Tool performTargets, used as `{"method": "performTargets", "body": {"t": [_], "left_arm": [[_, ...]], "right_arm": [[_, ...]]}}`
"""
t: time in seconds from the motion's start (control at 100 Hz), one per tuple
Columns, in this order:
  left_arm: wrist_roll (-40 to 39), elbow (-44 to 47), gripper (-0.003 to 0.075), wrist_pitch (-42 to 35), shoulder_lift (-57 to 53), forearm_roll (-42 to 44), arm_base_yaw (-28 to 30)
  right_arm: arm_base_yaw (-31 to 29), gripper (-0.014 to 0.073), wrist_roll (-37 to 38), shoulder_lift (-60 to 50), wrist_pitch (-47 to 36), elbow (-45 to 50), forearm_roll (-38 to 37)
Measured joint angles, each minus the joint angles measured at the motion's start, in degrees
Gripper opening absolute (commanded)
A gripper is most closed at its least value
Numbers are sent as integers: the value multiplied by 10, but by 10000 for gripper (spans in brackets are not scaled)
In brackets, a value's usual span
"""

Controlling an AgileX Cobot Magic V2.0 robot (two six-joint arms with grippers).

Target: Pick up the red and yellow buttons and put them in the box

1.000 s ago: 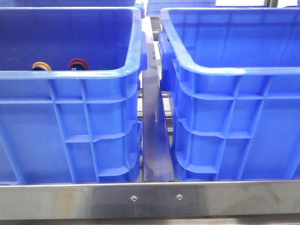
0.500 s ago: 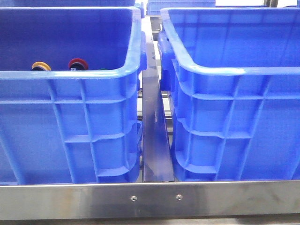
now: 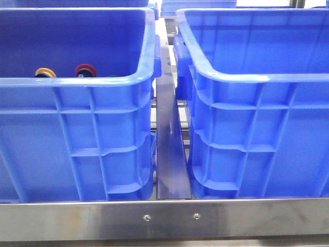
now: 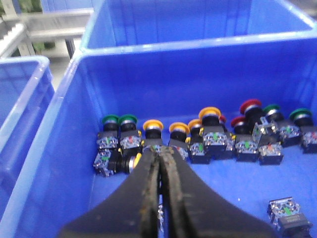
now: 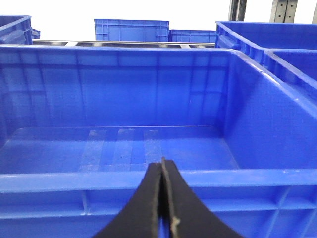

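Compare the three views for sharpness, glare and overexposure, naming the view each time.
Front view: sharp, with glare on the right crate's rim. Left wrist view: left gripper blurred, buttons soft. Right wrist view: background blown out white, empty crate's floor shows pale reflections.

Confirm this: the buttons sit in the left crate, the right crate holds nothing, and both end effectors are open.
One error: both end effectors are shut. The left wrist view shows the left end effector closed over the buttons; the right wrist view shows the right end effector closed before the bare right crate.
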Motion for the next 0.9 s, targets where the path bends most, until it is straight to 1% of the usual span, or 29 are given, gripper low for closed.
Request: {"method": "performTargets", "body": {"t": [0.05,0.08,0.1,0.15,0.22,0.27,0.31,0.38,0.64,0.73,0.9], "left_arm": [[0,-19,185,5,34,0,0],[0,-32,256,7,52,0,0],[0,-37,284,8,65,0,-1],[0,-55,396,9,96,0,-5],[0,-77,509,9,139,0,-10],[0,-91,552,9,169,0,-13],[0,-101,560,9,194,0,-18],[0,-121,549,9,237,0,-29],[0,-207,547,15,417,-18,-94],[0,-246,547,40,474,-22,-103],[0,-319,547,97,578,-23,-103]], "right_arm": [[0,-59,0,0,0,0,0],[0,-59,0,0,0,0,0],[0,-59,0,0,0,0,0],[0,-59,0,0,0,0,0],[0,-59,0,0,0,0,0],[0,-59,0,0,0,0,0],[0,-59,0,0,0,0,0],[0,-59,0,0,0,0,0],[0,-59,0,0,0,0,0],[0,-59,0,0,0,0,0],[0,-59,0,0,0,0,0]]}}
